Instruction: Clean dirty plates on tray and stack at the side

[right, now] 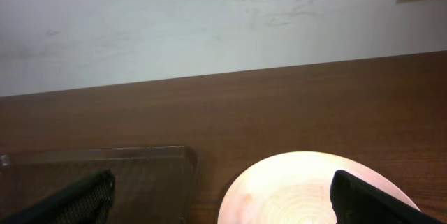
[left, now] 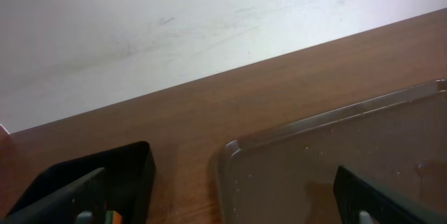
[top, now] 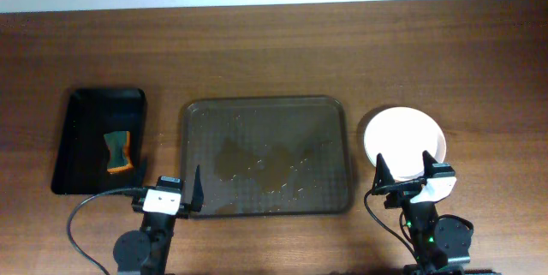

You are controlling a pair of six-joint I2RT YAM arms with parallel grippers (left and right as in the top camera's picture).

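- Nearest the front edge of the table, the left gripper (top: 169,191) sits by the near-left corner of the tray (top: 265,102). Its jaws are spread wide and nothing lies between them.
- At the near right, the right gripper (top: 404,172) has its jaws parted just as wide and grasps nothing. Its fingertips hang over the near edge of the plates (top: 404,134).
- On the bare wood just right of the tray, the plates show from above as one clean white disc. How many are stacked there I cannot tell. The right wrist view shows the top plate (right: 307,189) without sauce streaks.
- No plate is on the tray, only pale wet patches and droplets across its middle and near part. Its rim (left: 314,123) looks glossy in the left wrist view.
- Far to the left, a small black tray (top: 60,138) holds a green-and-orange sponge (top: 117,151), right beside the left gripper.
- By my reading, the cleaning and stacking are done or all but done, since nothing dirty is left on the tray and both grippers are free.
- What comes next calls for little. At most the arms should keep clear of the stack so it is not nudged, and the right fingertips are the ones to watch.
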